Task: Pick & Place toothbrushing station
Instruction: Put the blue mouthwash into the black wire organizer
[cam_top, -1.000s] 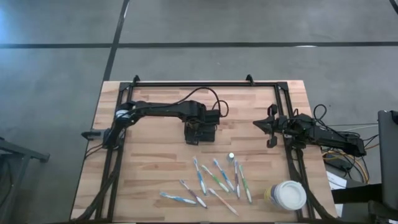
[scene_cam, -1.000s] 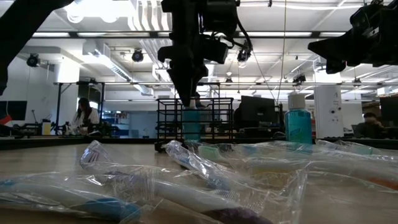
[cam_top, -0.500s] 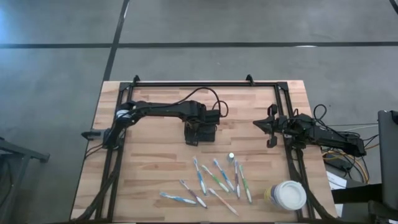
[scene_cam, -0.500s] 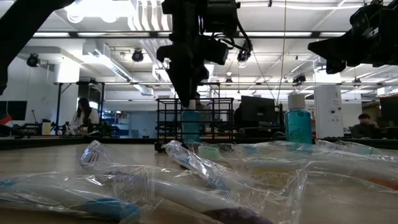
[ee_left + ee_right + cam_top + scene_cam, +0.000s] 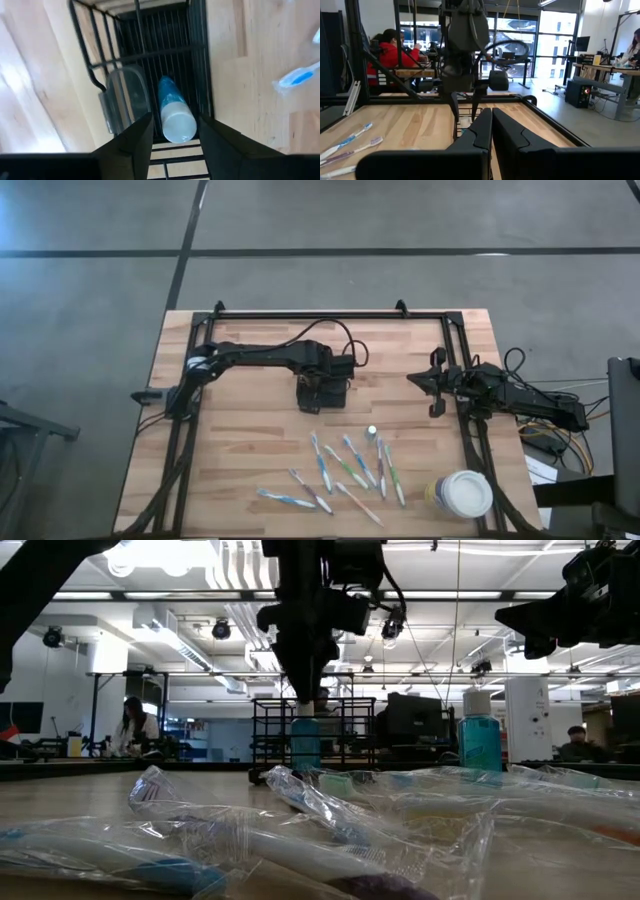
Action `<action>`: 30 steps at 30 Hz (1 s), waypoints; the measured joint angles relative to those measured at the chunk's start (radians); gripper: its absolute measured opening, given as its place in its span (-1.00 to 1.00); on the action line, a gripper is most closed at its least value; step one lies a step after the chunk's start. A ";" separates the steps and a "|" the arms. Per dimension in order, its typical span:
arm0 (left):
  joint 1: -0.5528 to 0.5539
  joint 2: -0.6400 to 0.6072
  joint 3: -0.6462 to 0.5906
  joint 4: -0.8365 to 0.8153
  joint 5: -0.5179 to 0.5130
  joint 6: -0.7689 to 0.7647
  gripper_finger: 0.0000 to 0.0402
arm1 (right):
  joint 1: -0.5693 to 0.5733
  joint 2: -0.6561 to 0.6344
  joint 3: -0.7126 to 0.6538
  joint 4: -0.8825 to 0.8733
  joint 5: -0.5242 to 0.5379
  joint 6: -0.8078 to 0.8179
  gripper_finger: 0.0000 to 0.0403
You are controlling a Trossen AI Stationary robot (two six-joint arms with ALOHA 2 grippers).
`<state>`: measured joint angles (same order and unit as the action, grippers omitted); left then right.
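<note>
My left gripper hangs over the caddy, fingers spread either side of a blue bottle's white cap without touching it. The bottle stands in the caddy beside a clear insert. The caddy sits mid-table, well behind the scattered toothbrushes and the white-lidded tub. My right gripper, fingers pressed together, waits right of the caddy, off the wood. Beyond the table I see an office with seated people. Down low, plastic wrappers hide the caddy's base.
</note>
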<state>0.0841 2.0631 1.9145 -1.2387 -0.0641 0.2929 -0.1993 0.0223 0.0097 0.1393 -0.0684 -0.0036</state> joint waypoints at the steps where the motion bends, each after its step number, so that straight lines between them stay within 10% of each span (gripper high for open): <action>1: 0.000 0.000 0.011 0.000 0.001 0.000 -0.19 | 0.000 0.000 0.000 0.000 0.000 0.000 -0.96; 12: -0.001 -0.026 0.183 -0.242 -0.002 0.003 -0.19 | 0.000 0.000 0.000 0.000 0.000 0.000 -0.96; 19: 0.004 -0.284 0.122 -0.165 -0.002 0.003 -0.48 | 0.000 0.000 0.000 0.001 0.000 0.001 -0.96; 24: 0.008 -0.619 -0.165 0.076 0.042 -0.032 -0.85 | 0.000 0.000 0.000 0.001 0.000 0.002 -0.96; 30: 0.008 -1.106 -0.803 0.623 0.068 -0.207 -0.96 | 0.000 0.000 0.000 0.001 0.000 0.004 -0.96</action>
<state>0.0921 0.9574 1.1112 -0.6154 0.0042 0.0863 -0.1993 0.0219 0.0096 0.1398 -0.0685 0.0004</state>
